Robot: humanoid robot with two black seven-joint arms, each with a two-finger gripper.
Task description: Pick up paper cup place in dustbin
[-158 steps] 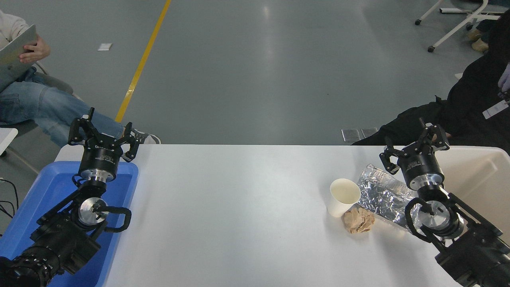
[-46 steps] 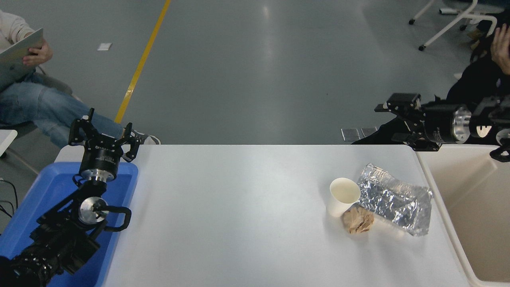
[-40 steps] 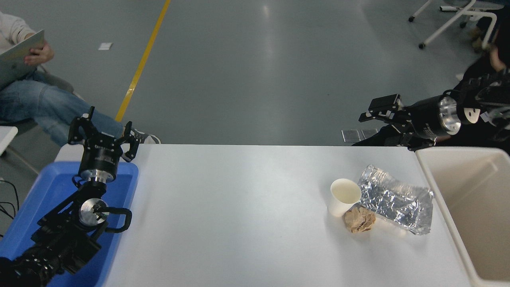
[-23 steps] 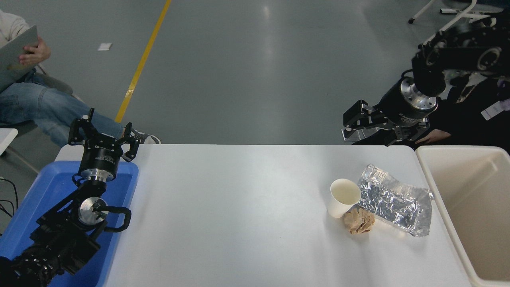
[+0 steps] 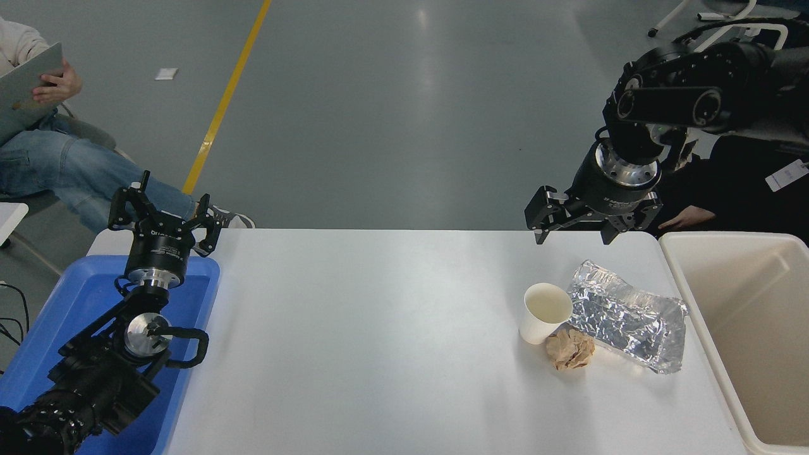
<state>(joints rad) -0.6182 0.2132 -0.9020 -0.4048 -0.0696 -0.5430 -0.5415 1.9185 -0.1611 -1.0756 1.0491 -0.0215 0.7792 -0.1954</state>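
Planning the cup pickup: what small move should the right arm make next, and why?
Probably bring the right gripper nearer and down over the paper cup. It hangs open above the table's far edge, holding nothing, while the cup stands upright beside the foil bag and the paper ball.

Bright, even overhead light; a pale glare streak on the grey floor (image 5: 430, 82) at 12 o'clock. Soft faint shadows on the tabletop (image 5: 379, 341). Sharp focus throughout.

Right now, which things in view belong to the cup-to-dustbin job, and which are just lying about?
Job:
- paper cup, upright on the table
- dustbin, at the right edge
- right end effector, open, beyond the cup

Lying about:
- crumpled brown paper ball
- silver foil bag
- blue tray
- left end effector, parked over the tray
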